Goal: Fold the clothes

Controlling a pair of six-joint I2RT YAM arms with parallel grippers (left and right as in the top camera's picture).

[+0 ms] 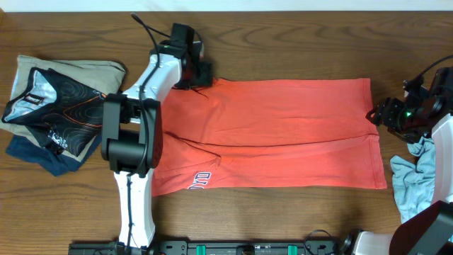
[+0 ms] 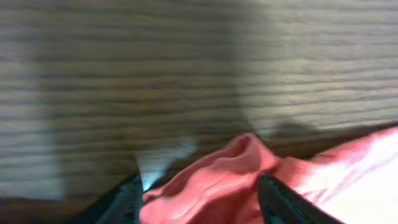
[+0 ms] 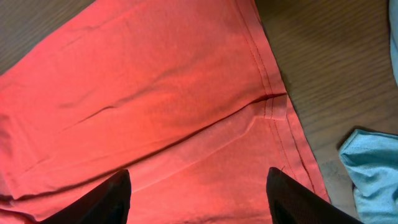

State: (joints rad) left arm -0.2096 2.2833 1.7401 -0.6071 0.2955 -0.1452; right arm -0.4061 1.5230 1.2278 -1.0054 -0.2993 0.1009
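A: Risk: left gripper [image 2: 199, 190] straddling only a thin ridge of the T-shirt [image 1: 283, 134] at its far-left corner. Could slip out on lift. Can't tell if pinched yet.

B: Agreed. Right gripper [image 3: 198, 186] spread, hovering over the right edge, holding nothing. Would skew the shirt, laid flat in the centre, if pulled from one side only.

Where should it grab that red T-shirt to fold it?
At a corner of the hemmed edge, coming from the right. The red T-shirt lies flat, and that stitched edge ends on bare table, so a finger could probably slide under there.
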